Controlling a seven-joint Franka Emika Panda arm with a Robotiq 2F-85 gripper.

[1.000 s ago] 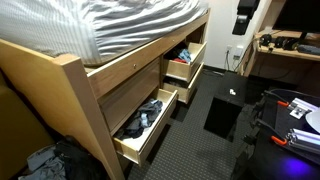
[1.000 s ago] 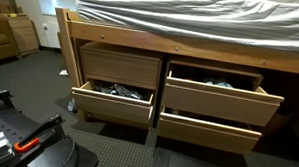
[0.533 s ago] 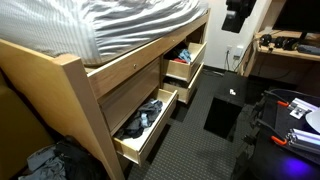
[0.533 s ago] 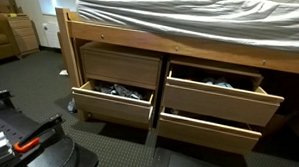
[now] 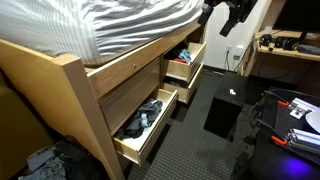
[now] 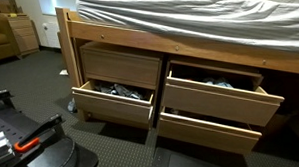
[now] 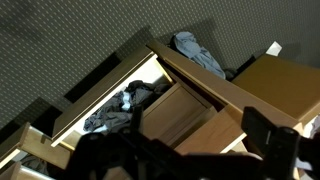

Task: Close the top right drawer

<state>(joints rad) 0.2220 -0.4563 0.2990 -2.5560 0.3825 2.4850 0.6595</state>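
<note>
The top right drawer (image 6: 213, 98) is a short pale-wood drawer under the bed, pulled partly out, with dark items showing inside. It is also the far upper drawer in an exterior view (image 5: 187, 56), where dark and reddish items show. My gripper (image 5: 226, 12) hangs high at the frame's top edge, above and beyond that drawer and apart from it. In the wrist view the dark fingers (image 7: 190, 152) stand apart with nothing between them. Below them lie the longer drawer with black and blue clothes (image 7: 124, 101) and a closed drawer front (image 7: 178, 112).
The lower left drawer (image 6: 113, 100) and lower right drawer (image 6: 208, 132) stand open; the top left drawer (image 6: 120, 64) is shut. A black panel (image 5: 224, 114) lies on the floor beside the bed. A desk (image 5: 285, 45) stands behind it. Clothes (image 5: 45, 160) are piled at the bed's end.
My gripper has moved a little toward the bed, still beside the wall and beyond the far drawers. The drawers have not moved.
</note>
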